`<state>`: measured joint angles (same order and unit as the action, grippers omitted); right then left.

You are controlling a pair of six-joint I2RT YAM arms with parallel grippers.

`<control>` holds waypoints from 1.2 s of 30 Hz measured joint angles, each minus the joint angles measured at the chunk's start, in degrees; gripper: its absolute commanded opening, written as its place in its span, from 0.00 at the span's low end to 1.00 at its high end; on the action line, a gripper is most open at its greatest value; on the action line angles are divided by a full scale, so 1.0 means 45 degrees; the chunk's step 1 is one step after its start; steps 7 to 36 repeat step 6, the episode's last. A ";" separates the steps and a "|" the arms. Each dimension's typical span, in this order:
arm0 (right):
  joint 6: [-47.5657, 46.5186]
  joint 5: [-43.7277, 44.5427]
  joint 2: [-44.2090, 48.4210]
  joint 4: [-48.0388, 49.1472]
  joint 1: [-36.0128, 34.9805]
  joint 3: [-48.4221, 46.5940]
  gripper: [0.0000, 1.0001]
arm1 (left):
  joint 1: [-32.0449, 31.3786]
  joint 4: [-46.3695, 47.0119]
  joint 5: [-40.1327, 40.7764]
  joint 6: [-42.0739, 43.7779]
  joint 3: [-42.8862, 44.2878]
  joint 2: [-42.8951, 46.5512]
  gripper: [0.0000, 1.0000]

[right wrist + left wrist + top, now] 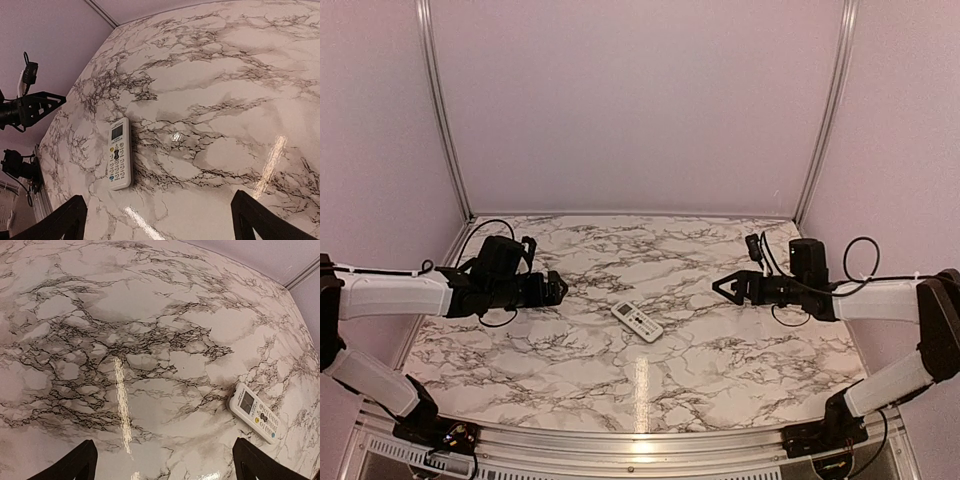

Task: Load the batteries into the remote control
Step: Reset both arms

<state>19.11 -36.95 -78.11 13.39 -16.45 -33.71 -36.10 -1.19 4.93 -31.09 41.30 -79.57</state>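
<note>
The remote control (637, 321) lies face up on the marble table near its middle, white face with screen and buttons showing. It also shows in the left wrist view (253, 412) and in the right wrist view (119, 154). No batteries show in any view. My left gripper (560, 287) hovers to the left of the remote, open and empty; its fingertips (75, 465) stand wide apart. My right gripper (722, 287) hovers to the right of the remote, open and empty, fingertips (260, 220) wide apart.
The marble table (570, 370) is enclosed by plain pinkish walls with metal corner posts (825, 110). Cables (860, 255) loop from both arms. The left arm shows in the right wrist view (30, 107) at the far left.
</note>
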 measured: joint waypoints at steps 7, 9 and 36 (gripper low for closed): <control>0.0146 -0.0044 0.0097 0.1030 0.0000 0.0753 0.99 | 0.0000 0.0772 0.0005 -0.0253 -0.0316 0.0000 0.99; 0.0146 -0.0044 0.0097 0.1030 0.0000 0.0753 0.99 | 0.0000 0.0772 0.0005 -0.0253 -0.0316 0.0000 0.99; 0.0146 -0.0044 0.0097 0.1030 0.0000 0.0753 0.99 | 0.0000 0.0772 0.0005 -0.0253 -0.0316 0.0000 0.99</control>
